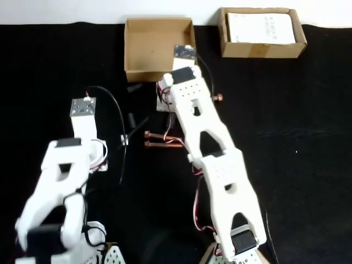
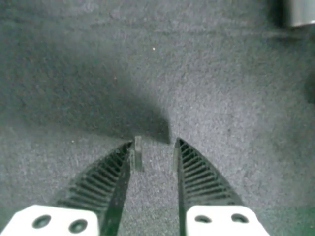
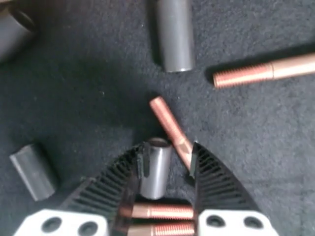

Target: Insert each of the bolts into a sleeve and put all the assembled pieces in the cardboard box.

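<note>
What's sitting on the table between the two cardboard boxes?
Nothing. The high view shows bare black table between the empty cardboard box and the box holding paper.

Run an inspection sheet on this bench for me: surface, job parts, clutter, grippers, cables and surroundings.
Surface: black cloth table, no spills seen.
Job's things: copper bolts and dark sleeves lie loose on the cloth; cardboard box shows no pieces inside.
Clutter: second box holding white paper.
Grippers: left gripper open, holding nothing; right gripper down at one sleeve and one bolt.
Cables: black lead loops off the left arm.
Surroundings: pale wall behind.
</note>
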You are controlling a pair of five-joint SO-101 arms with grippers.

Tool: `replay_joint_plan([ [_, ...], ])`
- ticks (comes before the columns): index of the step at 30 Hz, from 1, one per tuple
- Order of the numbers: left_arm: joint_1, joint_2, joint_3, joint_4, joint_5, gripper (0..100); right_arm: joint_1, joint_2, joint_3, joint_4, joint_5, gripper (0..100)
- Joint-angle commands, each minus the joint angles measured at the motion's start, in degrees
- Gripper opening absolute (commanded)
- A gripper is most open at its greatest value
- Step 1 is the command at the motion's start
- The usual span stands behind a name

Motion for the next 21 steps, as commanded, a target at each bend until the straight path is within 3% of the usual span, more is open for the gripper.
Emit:
replay_joint_plan([
  [1,-0.31,2.68,-4.97,2.02,-0.18,12,-0.4,2.51,-8.57,2.68,-0.35,13.6],
  [9,-0.92,13.32,-14.37,8.0,-0.26,12,-3.21,3.74,-12.0,5.41,-0.35,13.6],
  [21,-1.71,14.11,-15.43,8.79,-0.26,12,-3.74,4.35,-11.65,8.57,-3.08,13.6],
])
